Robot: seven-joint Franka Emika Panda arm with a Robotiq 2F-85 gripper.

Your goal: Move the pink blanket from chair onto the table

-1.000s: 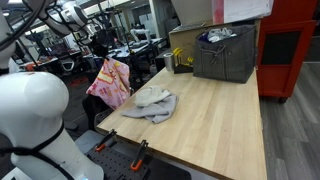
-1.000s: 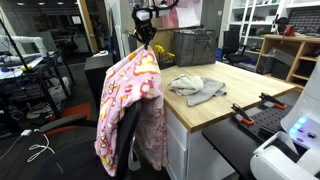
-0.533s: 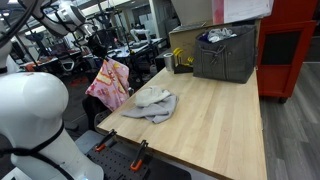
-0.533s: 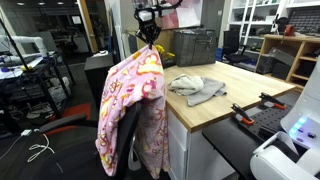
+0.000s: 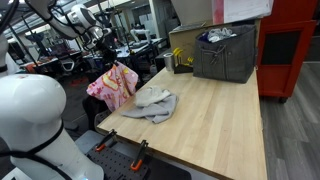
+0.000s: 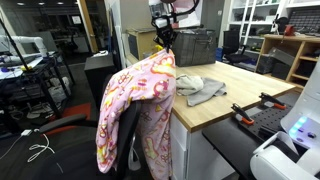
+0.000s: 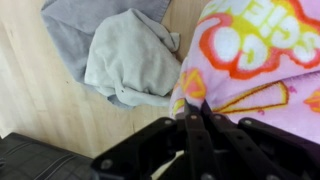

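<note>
Now the pink blanket (image 6: 140, 100) is being gripped at its top by the closed gripper (image 6: 165, 40) and carried further from the chair (image 6: 127, 140) towards the tabletop (image 6: 232, 85) edge, near the grey cloth (image 6: 197, 87), so the transfer is being judged well underway though unfinished.

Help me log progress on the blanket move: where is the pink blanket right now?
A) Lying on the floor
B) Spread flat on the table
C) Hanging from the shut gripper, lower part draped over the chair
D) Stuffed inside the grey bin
C: the gripper is shut on a top fold of the pink blanket, which hangs down around the chair beside the table edge.
</note>
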